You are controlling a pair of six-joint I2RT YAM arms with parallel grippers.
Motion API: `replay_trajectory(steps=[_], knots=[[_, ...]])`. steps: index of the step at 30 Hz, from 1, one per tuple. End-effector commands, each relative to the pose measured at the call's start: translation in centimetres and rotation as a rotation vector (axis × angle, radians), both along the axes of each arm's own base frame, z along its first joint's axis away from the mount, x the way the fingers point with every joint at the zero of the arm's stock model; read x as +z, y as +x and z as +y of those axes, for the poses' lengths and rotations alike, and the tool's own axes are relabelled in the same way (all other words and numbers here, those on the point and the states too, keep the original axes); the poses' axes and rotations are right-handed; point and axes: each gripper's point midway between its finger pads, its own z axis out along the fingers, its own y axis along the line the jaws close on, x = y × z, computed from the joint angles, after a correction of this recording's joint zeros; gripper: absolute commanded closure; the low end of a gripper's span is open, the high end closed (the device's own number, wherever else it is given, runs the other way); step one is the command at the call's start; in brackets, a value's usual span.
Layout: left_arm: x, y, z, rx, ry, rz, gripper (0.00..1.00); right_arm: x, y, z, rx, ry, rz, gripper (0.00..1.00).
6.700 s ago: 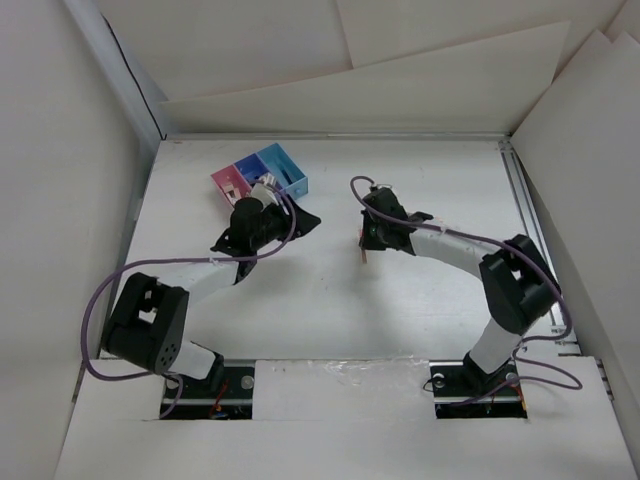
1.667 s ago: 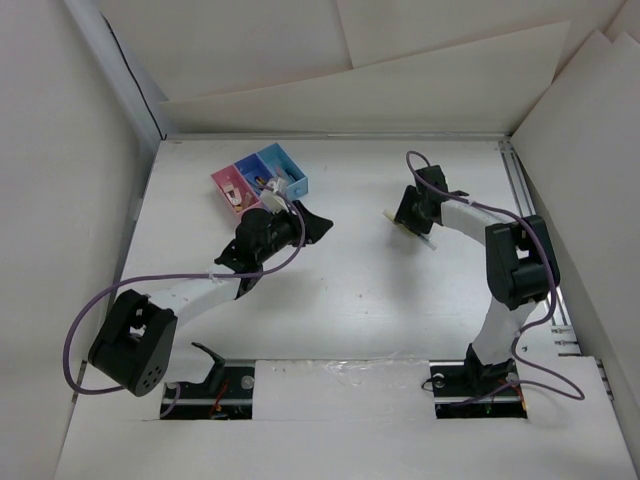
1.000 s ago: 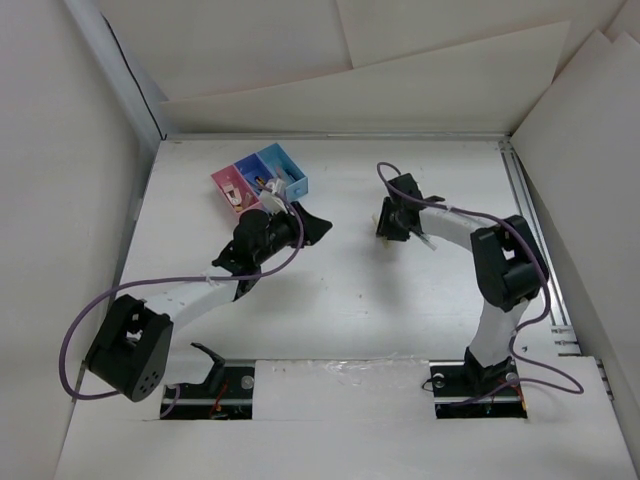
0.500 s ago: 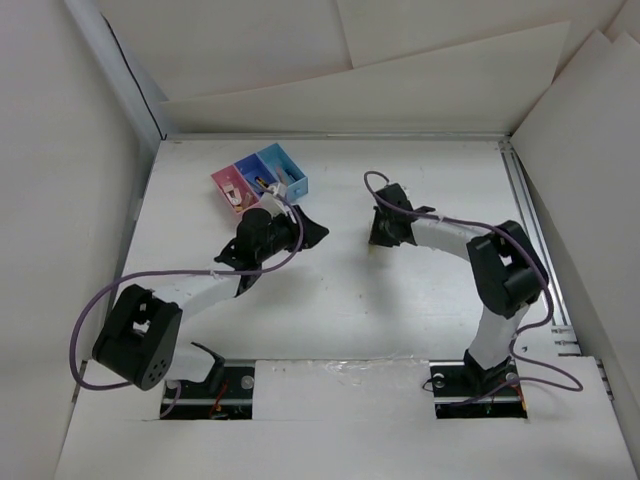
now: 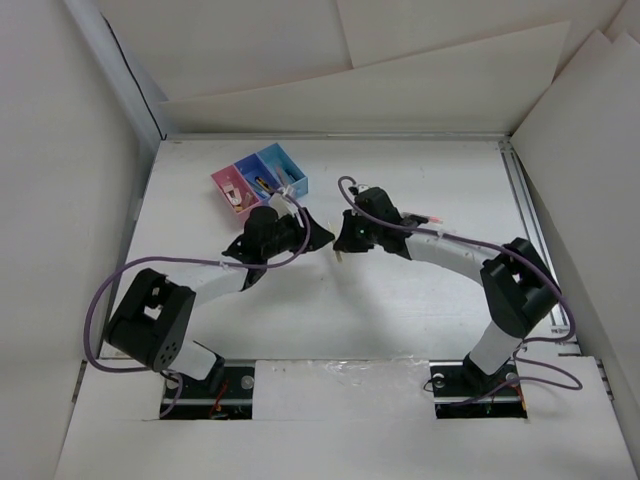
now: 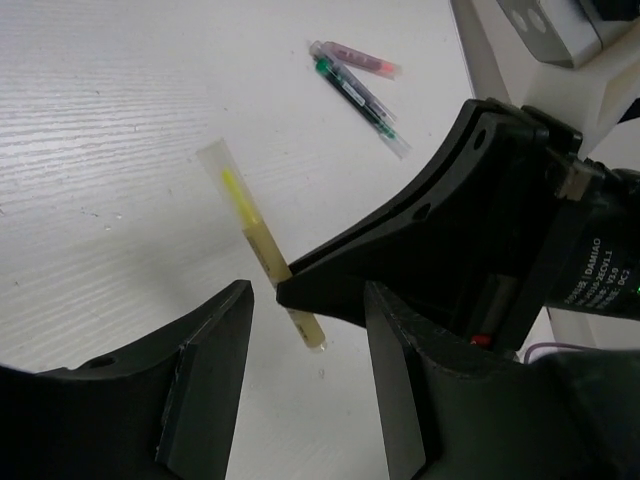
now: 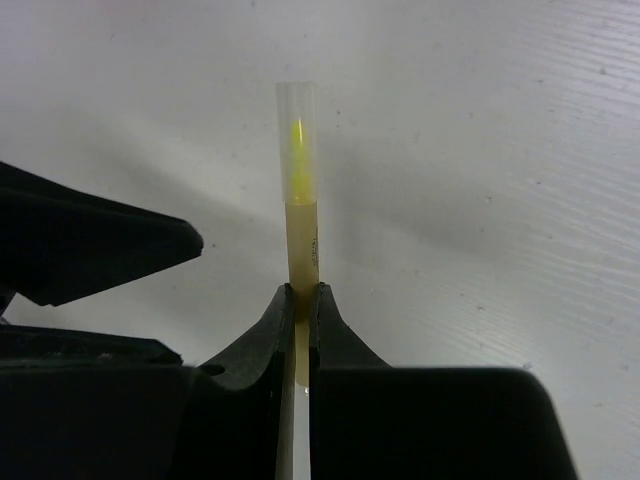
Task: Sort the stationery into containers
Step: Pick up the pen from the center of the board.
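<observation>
White surface, centre of the top view: the right pincer point(image 7: 300, 295) clamps the tail of a thin yellow clear-capped pen point(image 7: 299, 200). Close by, the left pincer point(image 6: 308, 300) is half open and empty; a bump between them could pivot the pen loose.

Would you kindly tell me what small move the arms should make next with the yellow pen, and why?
Probably ease the left hand forward until its open jaws bracket the yellow pen. The right hand is shut on one end of that pen, presenting it just ahead of the left hand, which sits nearer the containers.
</observation>
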Motion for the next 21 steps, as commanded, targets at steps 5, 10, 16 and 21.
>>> replay_trajectory(steps=[5, 10, 16, 21], knots=[[2.0, 1.9, -0.4, 0.035, -0.015, -0.046, 0.6, 3.8, 0.0, 2.7, 0.088, 0.109, -0.082, 1.0], [0.6, 2.6, 0.5, 0.099, 0.028, -0.018, 0.66, 4.5, -0.5, 3.1, 0.105, 0.135, -0.106, 1.0], [-0.2, 2.7, 0.6, 0.111, 0.036, 0.005, 0.66, 5.5, -1.0, 4.1, 0.138, 0.179, -0.116, 1.0], [-0.4, 3.0, 0.0, 0.098, 0.016, 0.018, 0.66, 5.9, -1.6, 5.0, 0.168, 0.198, -0.126, 1.0]])
